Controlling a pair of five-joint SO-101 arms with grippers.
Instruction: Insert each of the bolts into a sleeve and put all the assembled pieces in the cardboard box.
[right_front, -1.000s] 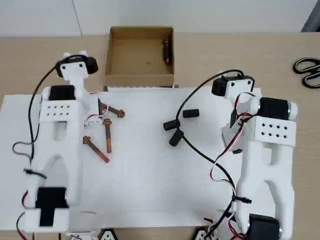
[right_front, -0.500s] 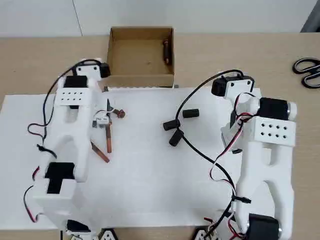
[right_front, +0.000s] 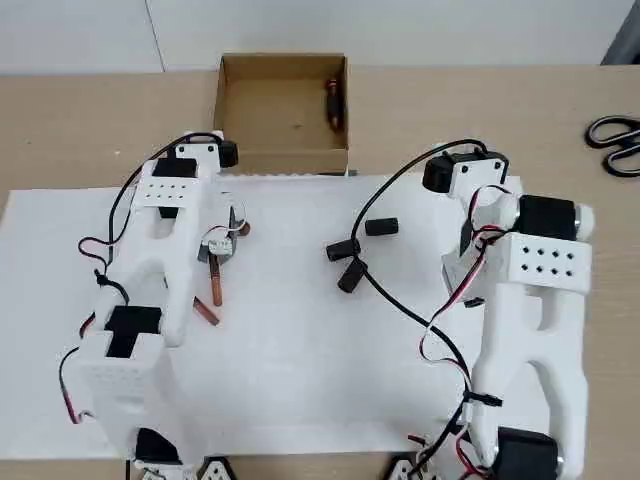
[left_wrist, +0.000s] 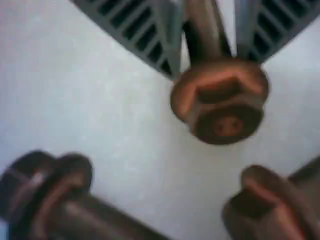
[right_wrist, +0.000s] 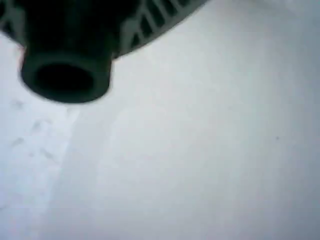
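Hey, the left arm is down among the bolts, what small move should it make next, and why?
Probably closing the jaws on the bolt's shaft. The left gripper has its jaws open around the shaft of one bolt, whose head is low over the paper, with a second bolt and a third bolt close beside it; closing the jaws should grip the first bolt.

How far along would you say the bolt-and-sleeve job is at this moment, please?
Done: one assembled piece lies in the cardboard box. Under way: the left fingers are open around a bolt, and the right fingers hold a sleeve, not yet joined. Left: three loose sleeves and other bolts on the white sheet need pairing and boxing.
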